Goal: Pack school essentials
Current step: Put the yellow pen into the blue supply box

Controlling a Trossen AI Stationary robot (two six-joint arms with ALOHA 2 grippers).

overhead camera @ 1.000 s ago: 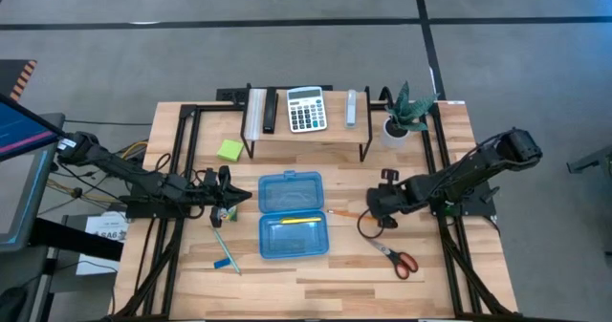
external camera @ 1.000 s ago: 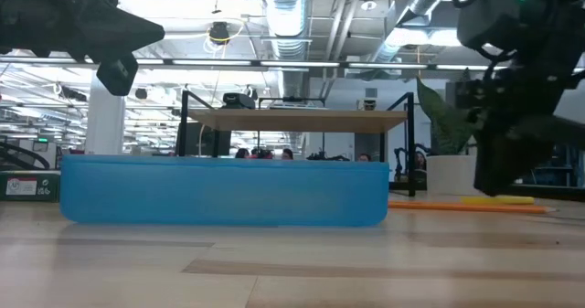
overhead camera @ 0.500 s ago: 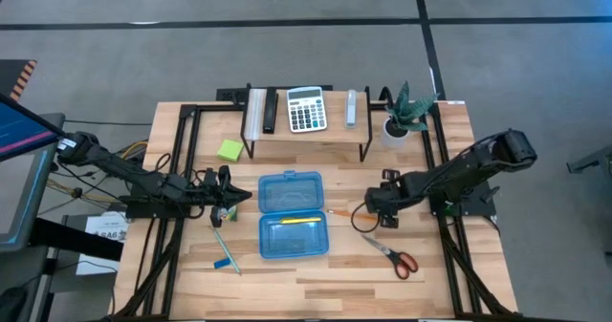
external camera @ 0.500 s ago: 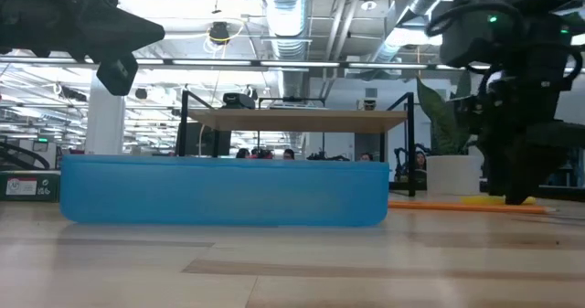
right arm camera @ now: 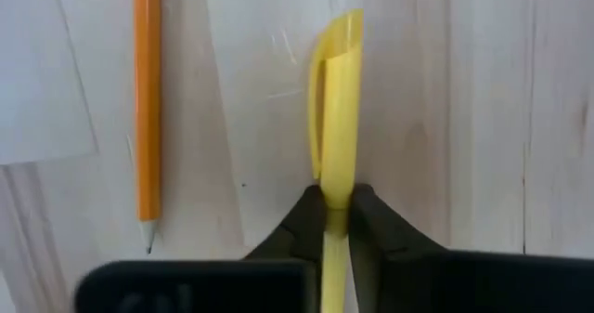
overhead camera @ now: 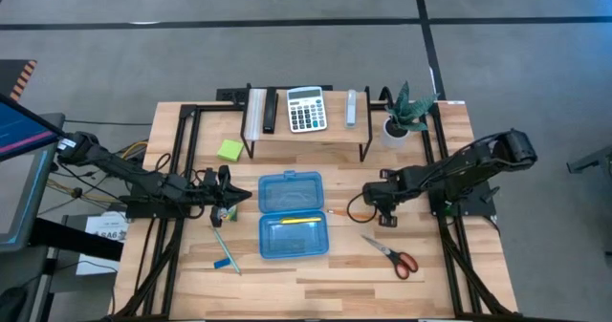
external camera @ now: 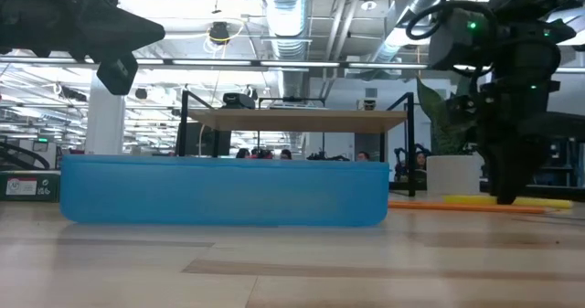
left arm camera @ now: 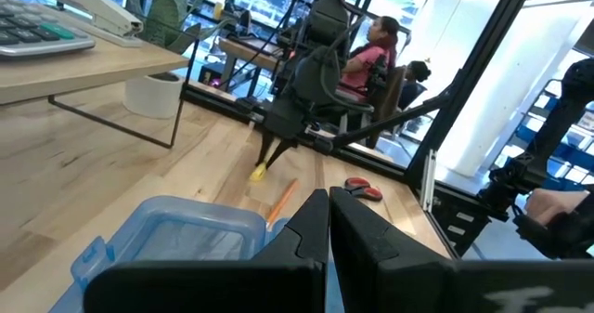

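Observation:
An open blue plastic case [overhead camera: 292,212] lies mid-table with a yellow pencil [overhead camera: 296,221] in its near half. To its right lie an orange pencil [right arm camera: 147,99] and a yellow pen with a clip [right arm camera: 336,118], side by side on the wood. My right gripper [overhead camera: 371,201] points down and is shut on the yellow pen. Red-handled scissors [overhead camera: 393,256] lie nearer the front edge. A lime-green sticky pad [overhead camera: 229,150] and a thin blue pen [overhead camera: 223,246] lie left of the case. My left gripper [overhead camera: 229,196] waits shut and level, left of the case. My right gripper pinches the yellow pen's barrel [right arm camera: 336,197] between its two fingers [right arm camera: 376,225], one on each long side, just behind the clip. The fingers come from above, pointing down. The pen lies flat on the table [external camera: 541,201], beside the orange pencil.
A low wooden shelf [overhead camera: 306,131] at the back carries a calculator [overhead camera: 306,109] and other small items. A potted plant [overhead camera: 405,114] stands at the back right. Black frame rails run along both table sides. People sit in the room beyond the table.
My right gripper has come down toward the table beside the blue case, tipping more steeply downward, and has shut on the yellow pen. The pen and the orange pencil stay on the wood.

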